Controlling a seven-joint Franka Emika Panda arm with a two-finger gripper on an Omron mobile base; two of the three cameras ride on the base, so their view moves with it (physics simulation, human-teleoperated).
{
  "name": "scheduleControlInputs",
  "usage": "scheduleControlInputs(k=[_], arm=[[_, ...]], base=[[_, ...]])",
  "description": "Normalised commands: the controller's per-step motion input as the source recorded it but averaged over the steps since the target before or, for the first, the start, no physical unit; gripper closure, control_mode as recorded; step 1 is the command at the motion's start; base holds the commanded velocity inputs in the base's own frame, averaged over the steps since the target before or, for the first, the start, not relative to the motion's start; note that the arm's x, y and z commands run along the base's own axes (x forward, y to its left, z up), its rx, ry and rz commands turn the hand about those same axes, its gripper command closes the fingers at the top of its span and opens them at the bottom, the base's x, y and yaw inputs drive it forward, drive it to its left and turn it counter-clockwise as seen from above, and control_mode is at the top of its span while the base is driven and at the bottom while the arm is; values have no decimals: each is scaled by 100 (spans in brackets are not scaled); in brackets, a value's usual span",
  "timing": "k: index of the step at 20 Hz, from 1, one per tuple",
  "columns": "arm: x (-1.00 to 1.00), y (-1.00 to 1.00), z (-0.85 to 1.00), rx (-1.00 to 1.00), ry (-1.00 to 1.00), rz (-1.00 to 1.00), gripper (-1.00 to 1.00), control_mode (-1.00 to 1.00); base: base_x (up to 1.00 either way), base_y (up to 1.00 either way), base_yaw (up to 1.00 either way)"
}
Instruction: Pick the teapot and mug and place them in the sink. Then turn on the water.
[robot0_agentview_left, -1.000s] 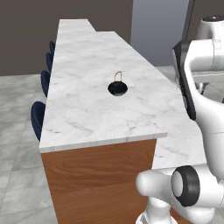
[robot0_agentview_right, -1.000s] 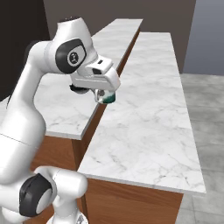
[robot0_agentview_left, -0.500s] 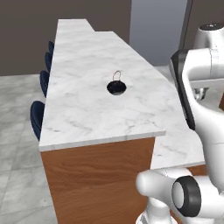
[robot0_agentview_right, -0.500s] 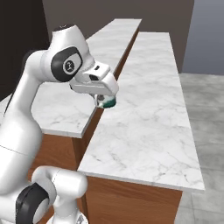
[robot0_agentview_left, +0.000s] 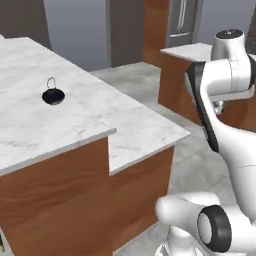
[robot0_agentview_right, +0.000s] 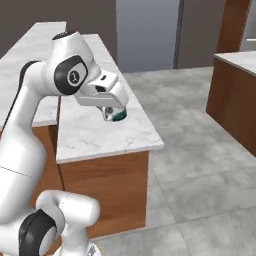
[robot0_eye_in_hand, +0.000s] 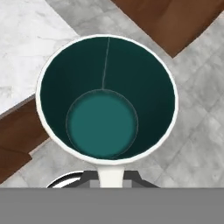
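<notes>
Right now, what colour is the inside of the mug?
Teal-green inside the mug, clearest in the hand view.

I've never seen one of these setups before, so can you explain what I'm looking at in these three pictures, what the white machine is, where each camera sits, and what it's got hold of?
It is a simulated kitchen. The white machine is a robot arm on a base that can drive. Two pictures come from cameras on that base, behind the arm to its left and right, looking forward over it. The third comes from a camera on the hand itself, looking along the gripper.

In the right base view, the gripper is shut on the mug, pale outside and teal inside, carried in the air near the edge of a white marble counter. The hand view looks straight down into that mug, with the floor beneath it.

In the left base view, a small dark round thing with a thin wire loop sits on the counter; it looks like the teapot, but is too small to be sure.
</notes>
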Motion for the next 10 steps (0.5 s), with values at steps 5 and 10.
scheduleControlInputs(k=[5, 10], arm=[[0, 0, 0, 0, 0, 0, 100, 100], [0, 0, 0, 0, 0, 0, 100, 100]], base=[[-53, 7, -83], [-49, 0, -77]])
